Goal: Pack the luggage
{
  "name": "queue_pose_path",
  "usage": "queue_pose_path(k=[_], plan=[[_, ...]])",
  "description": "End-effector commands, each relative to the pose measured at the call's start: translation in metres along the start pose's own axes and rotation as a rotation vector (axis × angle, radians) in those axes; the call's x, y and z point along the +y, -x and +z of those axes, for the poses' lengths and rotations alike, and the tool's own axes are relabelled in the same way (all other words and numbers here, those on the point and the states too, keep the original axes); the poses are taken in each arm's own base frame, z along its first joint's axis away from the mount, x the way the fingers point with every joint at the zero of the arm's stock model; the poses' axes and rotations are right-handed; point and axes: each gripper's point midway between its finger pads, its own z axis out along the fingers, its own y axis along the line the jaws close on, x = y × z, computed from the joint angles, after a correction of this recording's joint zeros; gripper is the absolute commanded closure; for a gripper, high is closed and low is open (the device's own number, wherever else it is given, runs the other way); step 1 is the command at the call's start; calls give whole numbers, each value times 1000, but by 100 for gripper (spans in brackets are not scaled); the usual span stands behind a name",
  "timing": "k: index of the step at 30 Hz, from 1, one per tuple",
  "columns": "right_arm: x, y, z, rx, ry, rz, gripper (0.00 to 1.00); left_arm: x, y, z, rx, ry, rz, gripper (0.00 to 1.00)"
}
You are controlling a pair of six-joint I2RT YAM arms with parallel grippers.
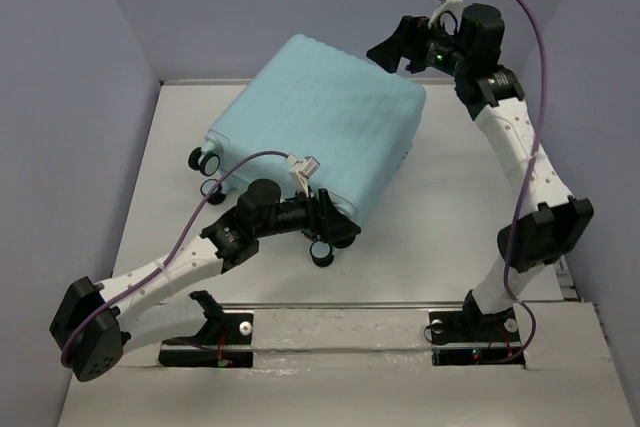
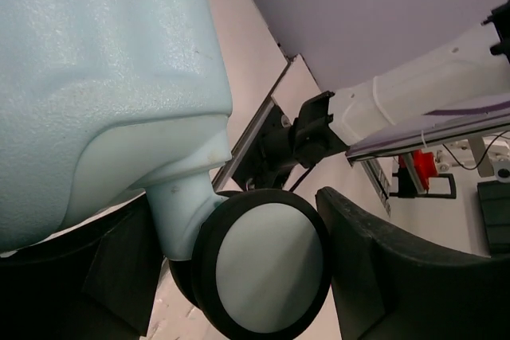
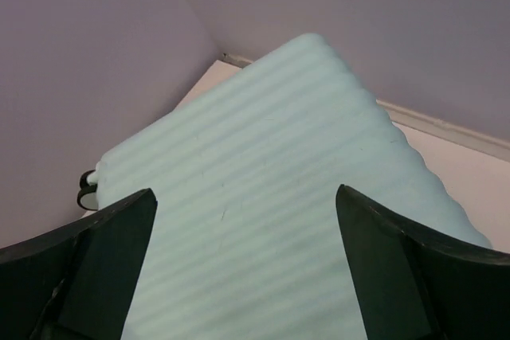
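Note:
The luggage [image 1: 320, 137] is a pale aqua ribbed suitcase lying closed and flat at the back middle of the white table [image 1: 460, 197]. Its ribbed shell [image 3: 271, 197] fills the right wrist view, and its near corner [image 2: 96, 77] fills the left wrist view. My left gripper [image 1: 335, 227] reaches in low at that near corner. It [image 2: 231, 216] is closed round a black spinner wheel [image 2: 267, 264], with a finger pressed against each side. My right gripper [image 1: 400, 52] hovers above the far right corner. It [image 3: 245, 195] is open and holds nothing.
Two more black wheels [image 1: 207, 162] stick out at the suitcase's left end. Purple walls [image 1: 80, 97] close in the table on the left, back and right. A metal rail [image 1: 350, 307] and both arm bases run along the near edge.

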Motion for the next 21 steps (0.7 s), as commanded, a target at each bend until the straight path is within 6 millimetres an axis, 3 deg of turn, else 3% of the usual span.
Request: queue_pose_path(k=[1,2,3,4,5,6,7,9,10,11,12,13,14,15,16,18,21], plan=[[27,9,-57,-55,-24,-65,0,-27,34,6,-102,-97,40,51],[33,-17,-78,-35,-22,-46,2,-24,35,8,-110,-87,33,54],[41,-25,-87,-65,10,-51,10,-25,39,9,-124,-97,26,56],[53,-46,-95,-60,43,-22,17,-25,41,9,-137,-98,23,56],[54,-100,-113,-21,49,17,28,-27,45,10,-151,-103,19,57],[57,-123,-120,-19,61,38,43,-26,48,11,-159,-101,20,57],[64,-137,-124,-42,89,55,69,-25,48,14,-155,-102,6,60],[78,-177,-139,-38,123,68,85,-32,55,15,-166,-127,6,61],[67,-222,-141,18,99,105,90,-32,55,17,-165,-129,-1,61],[67,-239,-145,28,95,115,90,-36,59,17,-171,-136,0,62],[76,-238,-153,-24,124,102,90,-37,61,18,-176,-143,2,62],[67,-267,-157,9,113,151,90,-36,61,20,-175,-140,-2,63],[72,-275,-161,3,146,157,87,-40,67,20,-187,-145,1,64],[72,-279,-163,-12,154,165,79,-41,68,21,-190,-148,3,64],[69,-288,-164,-26,166,169,59,-42,71,23,-191,-150,3,64],[62,-297,-161,-23,146,165,46,-44,72,25,-190,-157,1,65],[54,-314,-150,13,151,152,44,-44,73,28,-184,-160,-1,65]])
